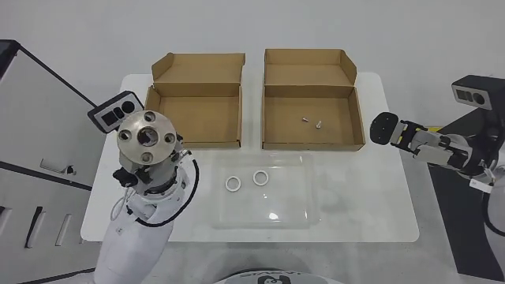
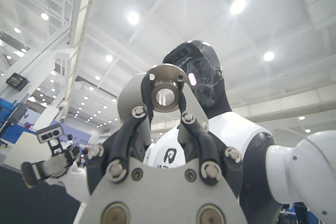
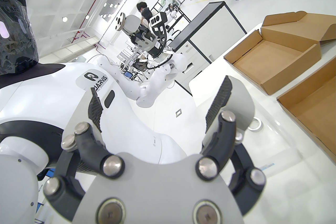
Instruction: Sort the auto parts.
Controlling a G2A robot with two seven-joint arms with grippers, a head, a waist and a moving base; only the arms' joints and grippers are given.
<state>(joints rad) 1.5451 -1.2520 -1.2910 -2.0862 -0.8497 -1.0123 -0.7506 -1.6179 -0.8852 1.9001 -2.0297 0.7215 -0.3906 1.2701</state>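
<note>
Holding a metal flange hub clamped by its collar, the left gripper is hanging over the tabletop near its left edge. It is pointing upward, so the part's bolt-holed flange is facing the top camera.

By my judgement, the step in hand is carrying this hub to a box. To do it well, the arm should be turning the wrist downward gently. The jaws are pinching only the smooth round collar, and the heavy flange could be slipping or tipping. Lowering the hub close to the box floor before letting go would be sparing the cardboard and keeping the part from rolling.

The left cardboard box is sitting open toward the far edge with its bare floor showing, so it is looking like the likelier home. Nearer the front edge, a clear plastic tray is holding white rings lying just beside each other. The right cardboard box, beside the first along the far edge, is holding small screws. At the tabletop's right edge the right gripper is hovering with its fingers spread wide and gripping nothing.

Counting: one flange hub, two rings, two screws, two boxes, one tray.
</note>
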